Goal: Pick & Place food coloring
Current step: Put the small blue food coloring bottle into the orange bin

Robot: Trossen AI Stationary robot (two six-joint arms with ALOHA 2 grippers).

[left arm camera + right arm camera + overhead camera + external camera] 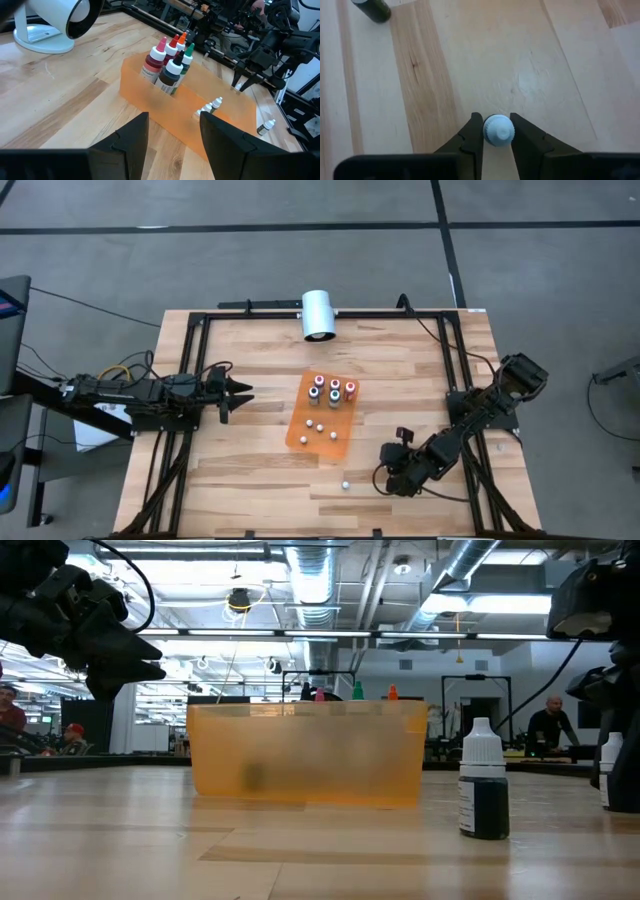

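Currently right gripper [497,131] grips an upright pale-capped bottle [498,130]; orange tray [300,430] lies mid-table; left gripper [172,142] waits open.

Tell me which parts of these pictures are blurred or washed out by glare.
Low view: the orange tray is soft and out of focus, the dark bottle sharper, ceiling lights glare above. Left wrist view: the white cylinder blurs at the edge. Right wrist view: the right hand and its white cap look soft.

Bottles [330,391] in tray [300,430], table [250,470] centre.
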